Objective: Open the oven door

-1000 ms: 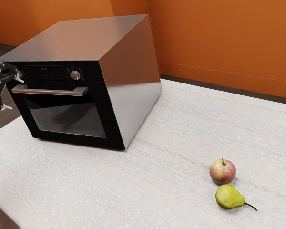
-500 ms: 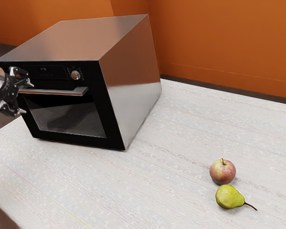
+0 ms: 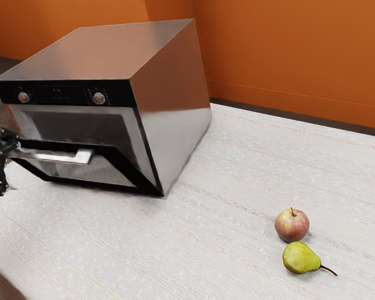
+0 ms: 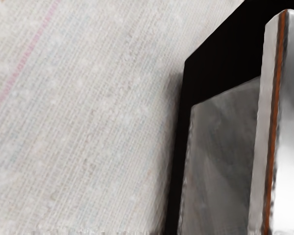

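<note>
The silver, box-shaped oven with a black front (image 3: pixel 178 94) is seen on the pale, woven-textured tabletop (image 3: pixel 231 181), toward the exterior view's left. Its black-framed door (image 3: pixel 130 170) is partly open: the top edge is tilted outward from the oven body, while the bottom edge is set low at the front, near the tabletop. A grey glass window (image 3: pixel 100 171) is framed by the door, and a silver bar handle (image 3: pixel 84 157) is mounted across its upper part.

The black two-finger claw (image 3: pixel 12 167) is placed at the exterior view's left edge, beside the handle's far end. Its fingers are spread apart, with nothing gripped between them; whether the handle is touched by the upper one cannot be told.

In the wrist view, the handle is shown close to the camera, with the door's frame and window beyond it and a pink line (image 4: pixel 24 58) running along the tabletop.

Well apart from the oven, a red-and-yellow apple (image 3: pixel 292 225) and a yellow-green pear (image 3: pixel 299 257) are set side by side.
</note>
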Robot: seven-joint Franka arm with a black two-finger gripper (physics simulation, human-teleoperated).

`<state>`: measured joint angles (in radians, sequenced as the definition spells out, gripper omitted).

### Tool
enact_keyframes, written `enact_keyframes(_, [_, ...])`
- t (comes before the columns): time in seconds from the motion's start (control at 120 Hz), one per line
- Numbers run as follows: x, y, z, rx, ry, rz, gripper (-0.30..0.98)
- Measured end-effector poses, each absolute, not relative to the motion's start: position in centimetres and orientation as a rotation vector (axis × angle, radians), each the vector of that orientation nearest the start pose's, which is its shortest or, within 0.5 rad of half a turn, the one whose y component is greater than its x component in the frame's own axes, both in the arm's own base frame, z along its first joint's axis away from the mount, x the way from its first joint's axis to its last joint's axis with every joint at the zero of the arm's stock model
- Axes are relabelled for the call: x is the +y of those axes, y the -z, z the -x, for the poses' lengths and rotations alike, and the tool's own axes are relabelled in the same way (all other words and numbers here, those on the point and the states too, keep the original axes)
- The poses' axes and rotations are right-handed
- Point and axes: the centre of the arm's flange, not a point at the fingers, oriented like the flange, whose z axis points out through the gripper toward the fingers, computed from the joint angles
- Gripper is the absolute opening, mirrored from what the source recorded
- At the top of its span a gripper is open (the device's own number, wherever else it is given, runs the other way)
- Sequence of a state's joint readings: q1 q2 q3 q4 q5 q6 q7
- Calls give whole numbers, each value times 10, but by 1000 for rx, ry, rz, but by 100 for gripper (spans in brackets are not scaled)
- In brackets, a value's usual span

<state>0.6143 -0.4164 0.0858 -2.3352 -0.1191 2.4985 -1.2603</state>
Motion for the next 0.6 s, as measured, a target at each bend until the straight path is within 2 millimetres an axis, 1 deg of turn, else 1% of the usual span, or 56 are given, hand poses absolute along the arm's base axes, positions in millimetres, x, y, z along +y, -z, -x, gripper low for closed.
enact_keyframes(0.083, [277,-550,-291,2372,-755,-1372,68])
enact_keyframes(0.125, [262,-548,-251,2383,-801,-1307,68])
enact_keyframes(0.15, [254,-549,-234,2381,-832,-1277,68])
enact_keyframes(0.183, [246,-553,-220,2371,-866,-1252,68])
enact_keyframes(0.2, [242,-556,-217,2364,-879,-1250,68])
enact_keyframes(0.217, [238,-562,-218,2345,-890,-1261,68])
enact_keyframes(0.233, [227,-573,-228,2300,-892,-1306,68])
enact_keyframes(0.25, [212,-587,-241,2242,-898,-1367,68])
enact_keyframes(0.275, [185,-617,-264,2150,-927,-1466,68])
enact_keyframes(0.283, [175,-634,-274,2117,-947,-1502,68])
enact_keyframes(0.3, [153,-675,-295,2043,-995,-1579,68])
enact_keyframes(0.317, [126,-722,-317,1956,-1037,-1663,68])
enact_keyframes(0.333, [92,-759,-340,1865,-1054,-1757,68])
enact_keyframes(0.342, [74,-772,-350,1820,-1047,-1807,68])
enact_keyframes(0.358, [43,-789,-371,1735,-1016,-1903,68])
enact_keyframes(0.383, [7,-803,-397,1633,-960,-2026,68])
enact_keyframes(0.4, [-12,-805,-412,1579,-920,-2104,68])
enact_keyframes(0.417, [-27,-803,-424,1538,-878,-2174,68])
enact_keyframes(0.45, [-58,-787,-445,1465,-780,-2310,68])
enact_keyframes(0.483, [-80,-770,-456,1415,-700,-2417,68])
enact_keyframes(0.517, [-95,-753,-462,1381,-633,-2504,68])
enact_keyframes(0.542, [-102,-742,-464,1363,-589,-2557,68])
enact_keyframes(0.6, [-106,-719,-465,1353,-498,-2646,69])
